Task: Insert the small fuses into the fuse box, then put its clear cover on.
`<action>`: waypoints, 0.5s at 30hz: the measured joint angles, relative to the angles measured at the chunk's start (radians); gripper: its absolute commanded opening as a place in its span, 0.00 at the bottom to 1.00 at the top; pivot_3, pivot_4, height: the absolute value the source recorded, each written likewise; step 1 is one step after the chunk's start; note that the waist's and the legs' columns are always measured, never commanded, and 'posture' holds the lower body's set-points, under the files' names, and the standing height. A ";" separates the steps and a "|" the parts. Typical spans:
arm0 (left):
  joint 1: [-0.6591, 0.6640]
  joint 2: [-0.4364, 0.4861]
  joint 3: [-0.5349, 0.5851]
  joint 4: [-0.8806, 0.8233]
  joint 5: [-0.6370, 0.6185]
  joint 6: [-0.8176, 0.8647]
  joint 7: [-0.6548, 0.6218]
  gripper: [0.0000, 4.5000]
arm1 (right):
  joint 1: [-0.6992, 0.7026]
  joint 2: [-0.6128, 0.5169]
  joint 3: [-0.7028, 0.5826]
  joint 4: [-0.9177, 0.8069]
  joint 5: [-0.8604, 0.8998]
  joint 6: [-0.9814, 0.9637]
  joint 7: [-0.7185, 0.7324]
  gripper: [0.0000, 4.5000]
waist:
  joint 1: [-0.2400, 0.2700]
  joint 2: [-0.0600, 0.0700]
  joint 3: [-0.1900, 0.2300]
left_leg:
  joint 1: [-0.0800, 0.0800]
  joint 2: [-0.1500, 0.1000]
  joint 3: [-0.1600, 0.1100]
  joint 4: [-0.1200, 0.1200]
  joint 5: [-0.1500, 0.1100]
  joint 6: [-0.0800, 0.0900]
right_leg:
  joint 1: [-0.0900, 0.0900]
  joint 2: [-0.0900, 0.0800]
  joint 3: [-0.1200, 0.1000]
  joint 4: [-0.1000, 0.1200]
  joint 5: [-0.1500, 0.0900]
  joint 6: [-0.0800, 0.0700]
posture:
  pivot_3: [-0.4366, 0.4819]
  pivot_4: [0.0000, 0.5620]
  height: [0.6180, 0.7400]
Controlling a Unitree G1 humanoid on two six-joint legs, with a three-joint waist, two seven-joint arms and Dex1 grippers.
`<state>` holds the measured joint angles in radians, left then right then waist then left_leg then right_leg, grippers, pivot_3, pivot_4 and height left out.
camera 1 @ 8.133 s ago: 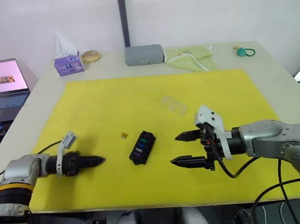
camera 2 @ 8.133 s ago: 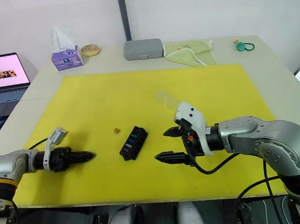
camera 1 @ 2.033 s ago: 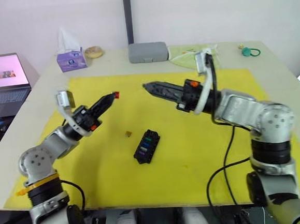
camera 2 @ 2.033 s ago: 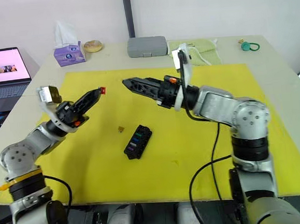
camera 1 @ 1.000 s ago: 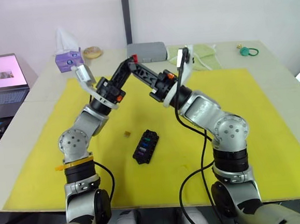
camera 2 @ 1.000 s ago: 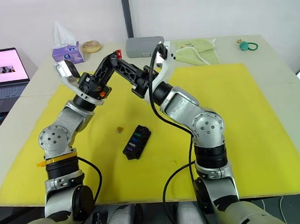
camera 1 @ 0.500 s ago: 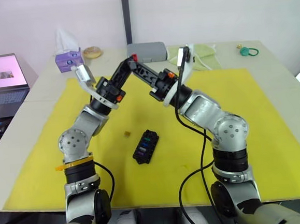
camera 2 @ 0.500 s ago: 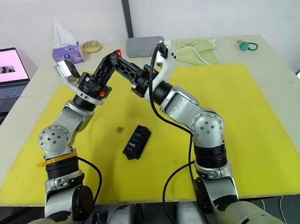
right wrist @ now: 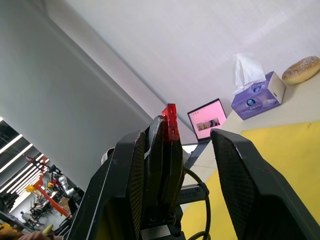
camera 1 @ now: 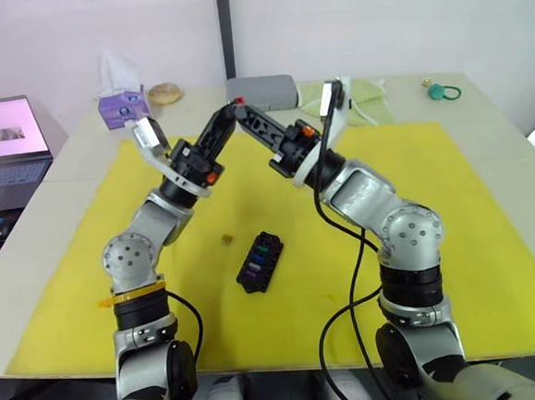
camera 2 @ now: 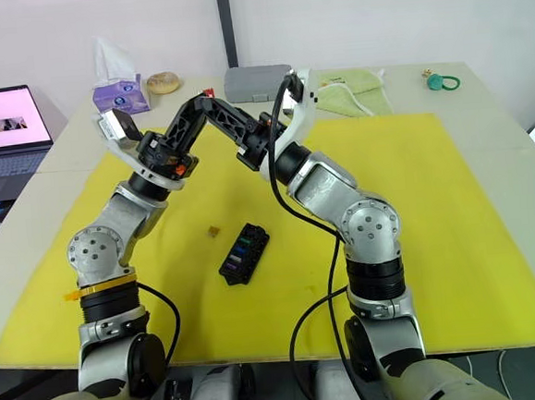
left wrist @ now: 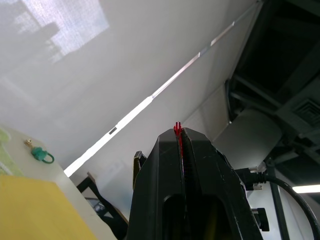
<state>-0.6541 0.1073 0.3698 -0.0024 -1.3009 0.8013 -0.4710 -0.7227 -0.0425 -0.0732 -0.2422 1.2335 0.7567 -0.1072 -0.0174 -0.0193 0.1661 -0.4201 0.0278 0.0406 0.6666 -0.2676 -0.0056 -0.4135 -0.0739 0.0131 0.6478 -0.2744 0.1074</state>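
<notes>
While L fingers (left wrist: 181, 137) pinch red fuse (right wrist: 170, 117), R fingers (right wrist: 192, 145) parted.

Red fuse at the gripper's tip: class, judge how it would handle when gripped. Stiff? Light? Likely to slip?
The red fuse looks stiff: it stands straight out of the shut left gripper without bending. It is probably very light, being tiny beside the fingers. It may slip easily: only a thin edge sticks out for the open right gripper to take.

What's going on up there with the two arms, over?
Left gripper shut on red fuse, raised above the mat. Right gripper open, straddling the left's tip. Fuse box on mat, orange fuse loose beside it.
</notes>
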 measured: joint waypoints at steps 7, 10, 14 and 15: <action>0.004 0.000 -0.002 0.000 -0.009 0.000 0.001 0.00 | 0.000 0.001 -0.002 0.000 -0.001 0.000 0.003 0.49 | 0.000 0.000 0.000 | 0.000 0.000 0.000 0.000 0.000 0.000 | 0.000 0.000 0.000 0.000 0.000 0.000 | 0.48 0.27 0.97; 0.004 0.000 -0.002 0.000 -0.011 0.000 0.002 0.00 | 0.000 0.001 -0.003 0.000 -0.001 0.000 0.004 0.49 | 0.000 0.000 0.000 | 0.000 0.000 0.000 0.000 0.000 0.000 | 0.000 0.001 0.000 0.000 0.000 0.000 | 0.48 0.27 0.97; 0.004 0.000 -0.003 0.000 -0.016 0.000 0.004 0.00 | 0.000 0.002 -0.003 0.000 -0.001 0.000 0.006 0.36 | 0.000 0.000 0.000 | 0.000 0.000 -0.001 0.000 0.000 0.000 | 0.000 0.001 0.000 0.000 0.000 0.000 | 0.48 0.27 0.97; 0.004 0.000 -0.003 0.000 -0.017 0.000 0.006 0.00 | 0.000 0.002 -0.003 0.000 -0.001 0.000 0.006 0.30 | 0.000 0.000 0.000 | 0.000 0.000 -0.001 0.000 0.000 0.000 | 0.000 0.001 0.000 0.000 0.000 0.000 | 0.48 0.27 0.97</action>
<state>-0.6502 0.1075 0.3672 -0.0023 -1.3178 0.8008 -0.4653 -0.7227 -0.0405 -0.0758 -0.2423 1.2330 0.7567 -0.1012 -0.0172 -0.0192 0.1662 -0.4202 0.0282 0.0401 0.6664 -0.2676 -0.0056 -0.4135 -0.0731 0.0132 0.6475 -0.2745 0.1073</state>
